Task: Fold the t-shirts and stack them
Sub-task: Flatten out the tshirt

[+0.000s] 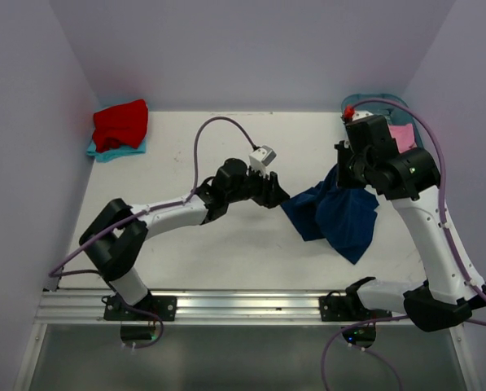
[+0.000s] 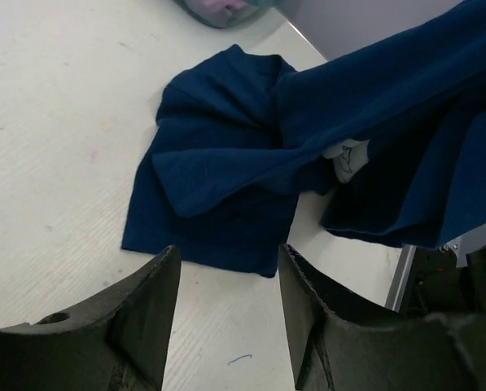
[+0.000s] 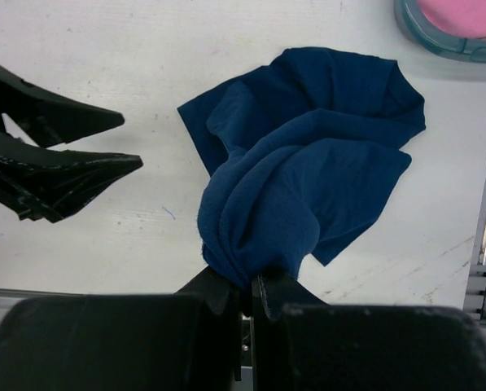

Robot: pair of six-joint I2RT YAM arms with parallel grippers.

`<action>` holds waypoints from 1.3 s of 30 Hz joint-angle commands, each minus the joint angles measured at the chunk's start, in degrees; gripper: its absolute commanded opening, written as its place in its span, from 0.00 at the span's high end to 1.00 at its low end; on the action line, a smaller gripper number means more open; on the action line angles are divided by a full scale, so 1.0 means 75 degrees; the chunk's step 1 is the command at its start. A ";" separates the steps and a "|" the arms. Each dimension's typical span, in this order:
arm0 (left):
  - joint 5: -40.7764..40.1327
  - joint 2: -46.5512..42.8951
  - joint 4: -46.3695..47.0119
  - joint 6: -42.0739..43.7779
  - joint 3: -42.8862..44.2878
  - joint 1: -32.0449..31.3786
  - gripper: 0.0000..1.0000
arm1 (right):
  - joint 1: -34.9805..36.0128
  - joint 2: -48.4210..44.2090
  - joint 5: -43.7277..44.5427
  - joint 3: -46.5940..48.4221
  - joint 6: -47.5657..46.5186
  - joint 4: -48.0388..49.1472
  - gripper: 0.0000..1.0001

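From above, a red t-shirt (image 1: pixel 122 122) lies on a teal t-shirt (image 1: pixel 104 151) at the bench's (image 1: pixel 226 244) far left, and a pink t-shirt (image 1: pixel 403 135) lies far right. The navy t-shirt (image 1: pixel 340 216) drapes right of centre.

In the left wrist view, the left gripper (image 2: pixel 226 269) is partly open and empty, near the shirt's edge.

In the right wrist view, the right gripper (image 3: pixel 251 287) pinches bunched navy cloth.

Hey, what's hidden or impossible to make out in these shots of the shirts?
- The navy t-shirt, its print: left wrist view, only a pale scrap shows; folds hide the rest.
- The pink t-shirt: right wrist view, cut off by the top edge.
- The teal t-shirt: top view, the red t-shirt covers all but an edge.
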 commanded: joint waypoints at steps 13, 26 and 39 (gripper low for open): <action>0.1208 0.2579 0.1505 -0.1250 0.1358 -0.0204 0.36 | -0.0009 -0.0045 0.0003 -0.0005 -0.0187 0.0244 1.00; 0.0694 0.3797 0.1424 -0.0641 0.2342 -0.0297 0.32 | -0.0009 -0.0138 0.0074 0.0054 -0.0281 0.0115 1.00; -0.0057 0.4361 0.1435 -0.0465 0.2835 -0.0344 0.95 | -0.0009 -0.0244 0.0097 0.0230 -0.0304 -0.0026 1.00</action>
